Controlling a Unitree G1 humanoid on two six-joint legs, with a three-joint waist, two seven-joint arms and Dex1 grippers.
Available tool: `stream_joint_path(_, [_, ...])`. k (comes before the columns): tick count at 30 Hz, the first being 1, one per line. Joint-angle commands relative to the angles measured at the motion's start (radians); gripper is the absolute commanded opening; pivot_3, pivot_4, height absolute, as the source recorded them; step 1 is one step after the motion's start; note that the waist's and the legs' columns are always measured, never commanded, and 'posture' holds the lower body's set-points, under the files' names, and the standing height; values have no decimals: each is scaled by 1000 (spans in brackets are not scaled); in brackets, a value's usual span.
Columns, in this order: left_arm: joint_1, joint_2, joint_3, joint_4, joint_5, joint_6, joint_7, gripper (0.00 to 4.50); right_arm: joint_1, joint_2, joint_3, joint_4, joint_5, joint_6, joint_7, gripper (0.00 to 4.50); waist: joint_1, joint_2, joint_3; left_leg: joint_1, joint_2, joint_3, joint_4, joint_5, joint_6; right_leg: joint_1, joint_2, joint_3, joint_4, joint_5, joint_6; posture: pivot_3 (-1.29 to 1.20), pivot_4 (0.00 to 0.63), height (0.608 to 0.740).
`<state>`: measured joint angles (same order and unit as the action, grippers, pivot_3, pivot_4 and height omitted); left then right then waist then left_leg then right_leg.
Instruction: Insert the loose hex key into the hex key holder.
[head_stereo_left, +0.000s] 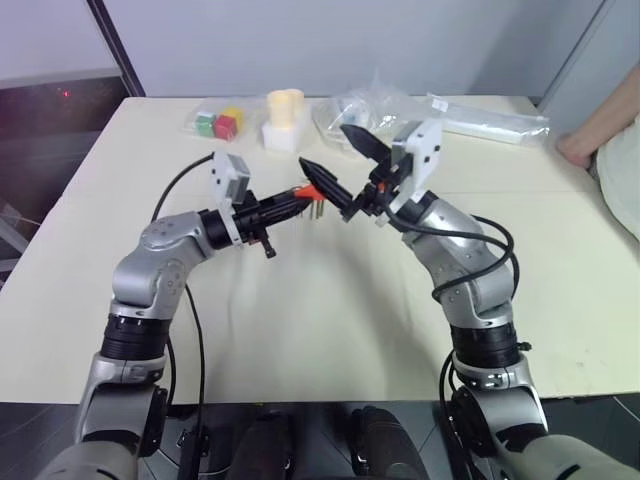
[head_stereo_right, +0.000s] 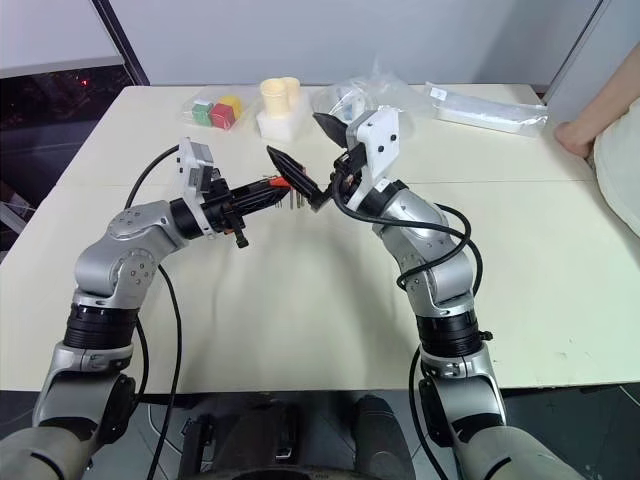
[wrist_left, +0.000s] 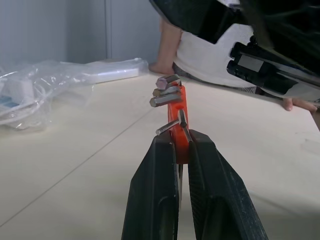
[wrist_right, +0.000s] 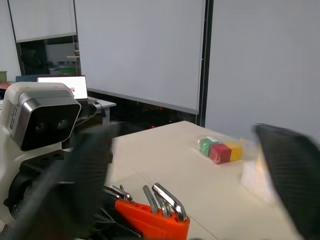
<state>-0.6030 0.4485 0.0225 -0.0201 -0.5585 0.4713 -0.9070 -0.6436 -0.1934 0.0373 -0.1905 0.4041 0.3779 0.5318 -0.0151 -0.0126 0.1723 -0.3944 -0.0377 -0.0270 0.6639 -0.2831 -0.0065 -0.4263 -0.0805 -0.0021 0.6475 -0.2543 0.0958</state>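
Observation:
My left gripper (head_stereo_left: 300, 196) is shut on the hex key holder (wrist_left: 178, 107), a small red-orange block held above the middle of the table (head_stereo_left: 330, 320). Thick silver keys (wrist_left: 165, 92) stick out of its far end. A thin bent key (wrist_left: 181, 121), which looks like the loose hex key, sits in the holder just past my left fingertips, with no finger on it. My right gripper (head_stereo_left: 322, 144) faces the holder from the other side. It is open wide, and its black fingers (wrist_right: 75, 175) stand above the holder without touching it.
At the table's far edge lie a bag of red, green and yellow cubes (head_stereo_left: 220, 122), cream cups on a white block (head_stereo_left: 285, 118), crumpled plastic bags (head_stereo_left: 365, 108) and a long white packet (head_stereo_left: 490, 118). A person's arm (head_stereo_left: 600, 140) rests on the far right of the table.

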Motion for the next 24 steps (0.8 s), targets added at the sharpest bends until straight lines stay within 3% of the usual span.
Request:
stream_joint_path(1, [-21,3,30,-32,-16,-12,1,0,-2,-21,-3,-45,0,-9,11,4467,0,0,0,0,0,0,0,0,0,0,0,0,0,0,0,0,150,740])
stream_joint_path(8, [-15,-1,31,-42,-29,18,16,0,58,-97,-44,-105,28,25,34,4467,3,0,0,0,0,0,0,0,0,0,0,0,0,0,0,0,150,740])
stream_joint_path(24, [29,-25,86,-53,-144,333,211,0,177,-167,-61,-178,25,53,20,4467,2,0,0,0,0,0,0,0,0,0,0,0,0,0,0,0,150,740])
